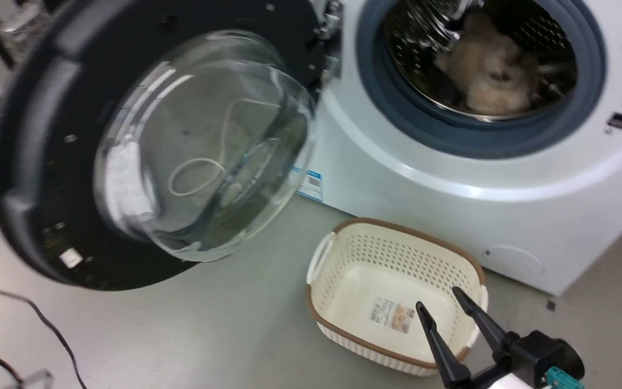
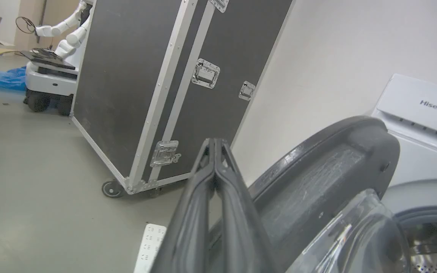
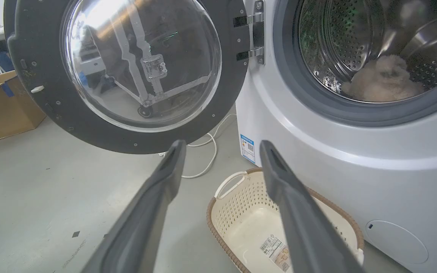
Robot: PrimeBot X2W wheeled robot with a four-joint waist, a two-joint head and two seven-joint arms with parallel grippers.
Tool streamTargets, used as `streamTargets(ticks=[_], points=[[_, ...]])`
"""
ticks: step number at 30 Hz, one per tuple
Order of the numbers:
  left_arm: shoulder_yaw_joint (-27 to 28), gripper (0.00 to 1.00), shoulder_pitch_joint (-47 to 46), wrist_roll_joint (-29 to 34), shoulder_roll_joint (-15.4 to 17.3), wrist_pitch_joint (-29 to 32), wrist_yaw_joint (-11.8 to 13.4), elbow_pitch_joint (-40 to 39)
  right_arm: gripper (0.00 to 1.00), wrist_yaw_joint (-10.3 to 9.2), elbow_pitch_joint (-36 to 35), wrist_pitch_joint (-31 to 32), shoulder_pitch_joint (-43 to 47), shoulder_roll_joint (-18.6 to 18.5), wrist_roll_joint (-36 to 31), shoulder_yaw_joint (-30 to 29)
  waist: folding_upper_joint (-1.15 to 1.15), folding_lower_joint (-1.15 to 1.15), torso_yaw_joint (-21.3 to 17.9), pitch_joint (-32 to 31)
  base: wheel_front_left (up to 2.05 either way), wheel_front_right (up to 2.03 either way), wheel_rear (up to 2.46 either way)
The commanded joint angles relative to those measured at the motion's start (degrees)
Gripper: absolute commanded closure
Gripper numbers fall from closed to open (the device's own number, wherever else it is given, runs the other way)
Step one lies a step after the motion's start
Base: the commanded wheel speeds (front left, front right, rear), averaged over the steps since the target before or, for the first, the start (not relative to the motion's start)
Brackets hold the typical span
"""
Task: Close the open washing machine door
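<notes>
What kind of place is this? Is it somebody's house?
Probably a robot test room with a laundry corner, not a home: a washing machine and basket, but also a big black wheeled case and a second robot.

Floor (image 2: 32,151): grey, smooth. Wall (image 2: 336,49): plain cream, beyond left end effector (image 2: 214,141). Flight case (image 2: 135,76): black, metal-edged, castored, standing left of that end effector. Power strip (image 2: 150,246): white, on floor, just left of it.
</notes>
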Motion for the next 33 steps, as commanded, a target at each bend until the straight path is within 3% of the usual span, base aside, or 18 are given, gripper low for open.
streamTargets(ticks=[1,9,14,19,24,33], points=[[1.38,1.00,-2.49,-3.64,1.45,2.75,-0.51,2.61,0.00,0.05,-0.29,-0.27,-1.01,-0.55,0.44,0.14,0.00,-0.01,-1.68,1.62,0.00,0.00,0.00],[8.14,1.00,-12.12,-23.65,5.09,20.89,0.61,19.94,0.00,0.05,-0.12,-0.27,-2.28,-1.97,1.18,0.15,0.00,-0.01,-3.96,3.80,0.00,0.00,0.00],[10.67,1.00,-13.61,-32.08,5.23,29.03,0.44,23.70,0.00,0.05,0.19,-0.27,-2.71,-1.99,1.51,0.21,0.00,-0.01,-4.87,3.82,0.00,0.00,0.00],[10.62,1.00,-11.10,-36.31,4.47,35.06,-0.29,22.37,0.00,0.05,0.62,-0.27,-2.57,-1.64,1.86,0.09,0.00,-0.01,-5.24,2.74,0.00,0.00,0.00],[9.79,1.00,-7.04,-40.50,1.71,41.04,-0.71,18.15,0.00,0.05,1.05,-0.27,-1.97,-0.53,1.80,-0.48,0.00,-0.01,-5.39,0.61,0.00,0.00,0.00],[4.42,1.00,5.04,-44.91,-7.12,49.80,-1.04,4.41,0.00,0.05,1.99,-0.27,-0.50,1.59,1.21,-3.03,0.00,-0.01,-6.98,-3.42,0.00,0.00,0.00]])
